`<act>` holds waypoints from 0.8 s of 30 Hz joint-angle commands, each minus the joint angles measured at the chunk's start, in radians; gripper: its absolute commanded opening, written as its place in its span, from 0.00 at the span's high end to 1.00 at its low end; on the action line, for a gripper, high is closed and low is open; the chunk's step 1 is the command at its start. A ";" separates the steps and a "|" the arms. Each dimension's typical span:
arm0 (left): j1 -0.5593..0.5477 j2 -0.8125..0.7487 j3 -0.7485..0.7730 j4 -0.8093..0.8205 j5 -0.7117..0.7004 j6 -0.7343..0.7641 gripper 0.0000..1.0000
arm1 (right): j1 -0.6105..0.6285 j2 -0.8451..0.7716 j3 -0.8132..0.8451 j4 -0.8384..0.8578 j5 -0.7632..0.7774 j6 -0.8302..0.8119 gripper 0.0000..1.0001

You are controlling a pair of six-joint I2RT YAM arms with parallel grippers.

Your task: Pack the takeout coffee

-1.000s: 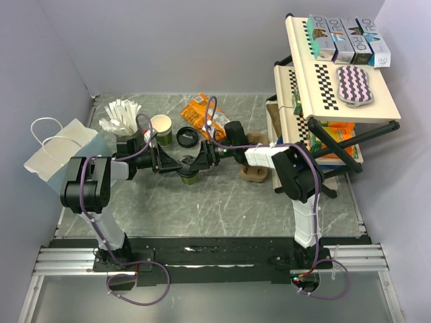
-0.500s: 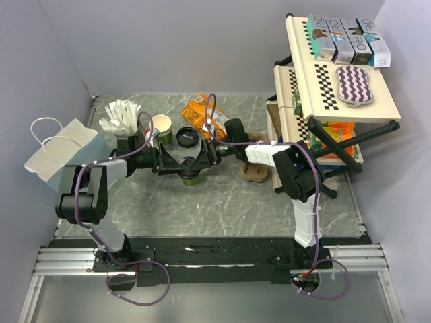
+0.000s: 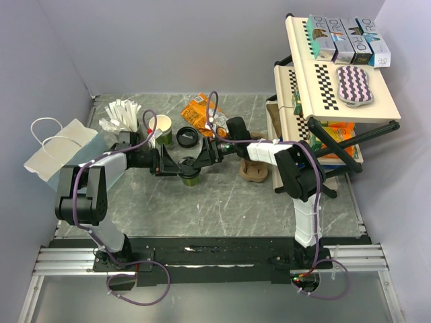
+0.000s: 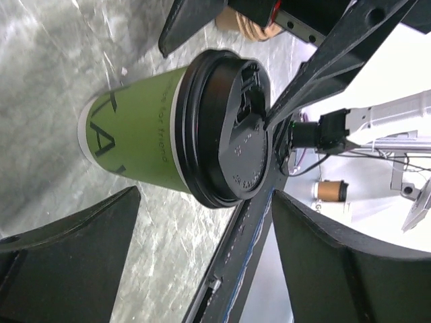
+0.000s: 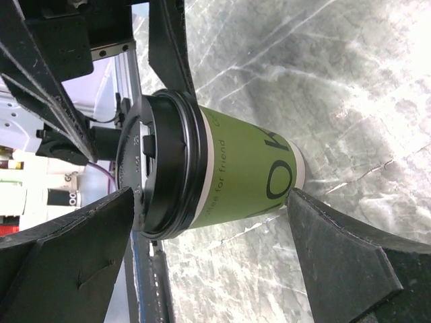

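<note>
The takeout coffee (image 3: 190, 177) stands upright on the marble table, a green-and-white paper cup with a black lid. My left gripper (image 3: 176, 164) comes at it from the left and my right gripper (image 3: 203, 160) from the right. Both are open and have their fingertips at the cup's lid. In the left wrist view the cup (image 4: 145, 138) lies between the open fingers of my left gripper (image 4: 205, 202). In the right wrist view the cup (image 5: 242, 168) lies between the wide fingers of my right gripper (image 5: 209, 202). Each wrist view shows the other gripper's fingers behind the cup.
A lidless white-and-green cup (image 3: 161, 125) and a loose black lid (image 3: 186, 137) sit behind the grippers. A grey cup of white sticks (image 3: 122, 116) and a white paper bag (image 3: 59, 153) are at the left. An orange snack packet (image 3: 200, 110), a brown holder (image 3: 256, 172) and a shelf rack (image 3: 331, 87) are at the right.
The left arm has stretched out and its elbow has dropped to the left. Both grippers stay open around the cup, which has not moved.
</note>
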 commanded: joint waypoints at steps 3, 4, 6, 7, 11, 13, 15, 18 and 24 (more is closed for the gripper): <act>-0.021 -0.021 0.005 -0.004 -0.004 0.038 0.15 | 0.005 -0.071 -0.011 -0.014 -0.010 -0.042 0.00; -0.021 -0.013 0.003 0.016 0.010 0.018 0.16 | 0.005 -0.073 -0.016 -0.012 -0.012 -0.043 0.00; -0.021 -0.001 -0.003 0.037 0.027 -0.003 0.16 | 0.011 -0.076 -0.020 0.002 -0.019 -0.037 0.00; -0.021 0.001 -0.009 0.077 0.044 -0.039 0.16 | 0.012 -0.077 -0.027 0.009 -0.023 -0.025 0.00; -0.021 0.004 -0.040 0.158 0.061 -0.115 0.17 | 0.025 -0.079 -0.037 0.036 -0.039 -0.014 0.00; -0.021 0.007 -0.049 0.169 0.062 -0.125 0.17 | 0.029 -0.078 -0.045 0.048 -0.042 0.003 0.00; -0.023 0.011 -0.064 0.192 0.065 -0.135 0.17 | 0.032 -0.070 -0.053 0.077 -0.049 0.021 0.00; -0.029 0.020 -0.079 0.220 0.065 -0.146 0.18 | 0.032 -0.055 -0.050 0.106 -0.053 0.053 0.00; -0.030 0.063 -0.089 0.276 0.052 -0.181 0.19 | 0.034 -0.024 -0.027 0.108 -0.062 0.061 0.00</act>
